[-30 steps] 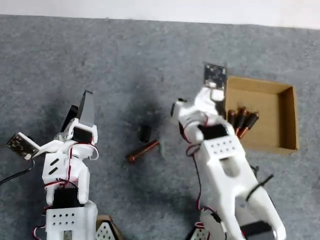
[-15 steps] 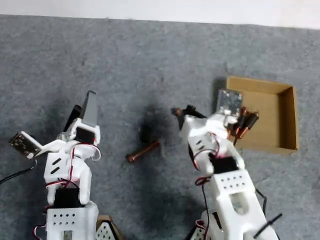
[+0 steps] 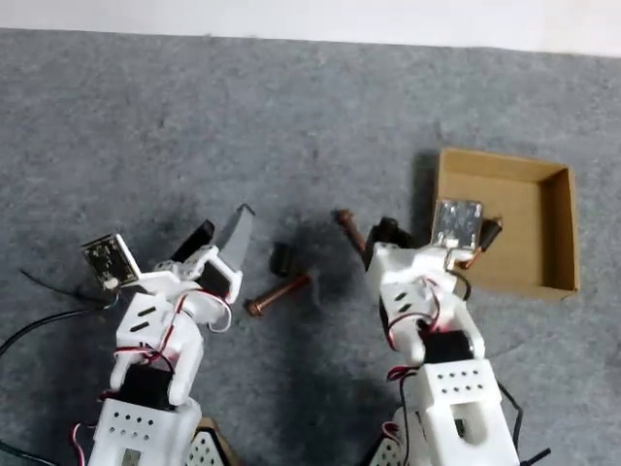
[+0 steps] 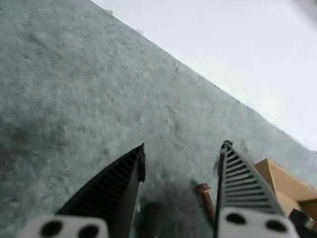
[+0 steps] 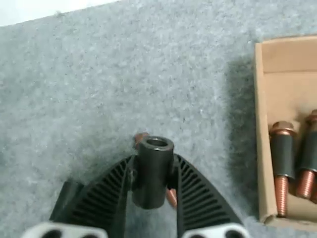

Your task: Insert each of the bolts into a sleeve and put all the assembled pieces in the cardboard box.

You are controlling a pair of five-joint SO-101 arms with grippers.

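High view is giving us the grey worktop [image 3: 146,116], its far edge meeting a white strip, and a wide stretch of felt is running from there down to both arms. We are seeing the left tool [image 3: 221,235] hanging with its jaws spread wide, pointing toward the middle ground. There the loose sleeve [image 3: 281,257], short and black, is lying just beside the loose bolt [image 3: 277,291], a copper one resting at a slant with its head toward the left arm. These two are sitting in the gap between the arms, near the left tool's tips.

We are finding the right tool [image 5: 153,158] clamping the held sleeve [image 5: 152,183] upright, its bore facing the right wrist camera. A second bolt [image 3: 346,221] is poking out from behind that sleeve; we cannot tell whether it is gripped too or only lying on the felt.

The cardboard box [image 3: 505,167] is standing near the worktop's right side, its nearest wall close beside the right tool. Inside it, the assembled pieces [image 5: 282,158] are lying side by side against that wall.
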